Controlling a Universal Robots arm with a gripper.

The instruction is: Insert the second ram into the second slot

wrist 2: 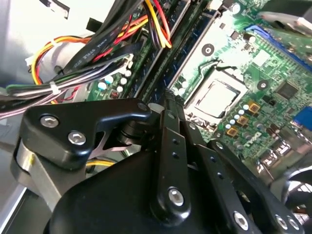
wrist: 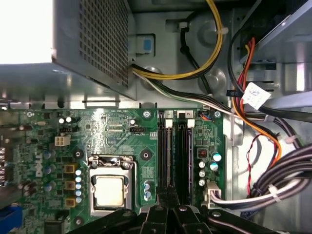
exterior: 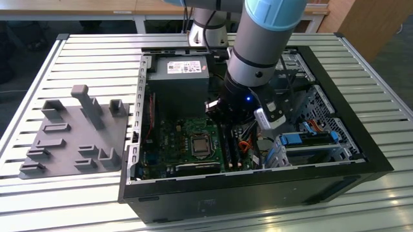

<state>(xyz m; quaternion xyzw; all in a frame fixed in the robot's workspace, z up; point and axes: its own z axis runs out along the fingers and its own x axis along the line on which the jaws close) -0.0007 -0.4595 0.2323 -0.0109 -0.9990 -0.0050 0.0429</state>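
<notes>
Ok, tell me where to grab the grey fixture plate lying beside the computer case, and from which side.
Take the grey fixture plate by its tallest upright post, coming straight down from above. The plate lies flat on the slatted table, so its edges offer little to pinch, while the post stands clear above the shorter blocks around it. That is probably the surest hold.

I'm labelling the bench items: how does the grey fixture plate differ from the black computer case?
The grey fixture plate is low and flat with upright posts; the computer case is a deep black box, open on top. The arm reaches into the case, not over the plate. The plate lies to the exterior view's left of the case. Both rest on the slatted table.
</notes>
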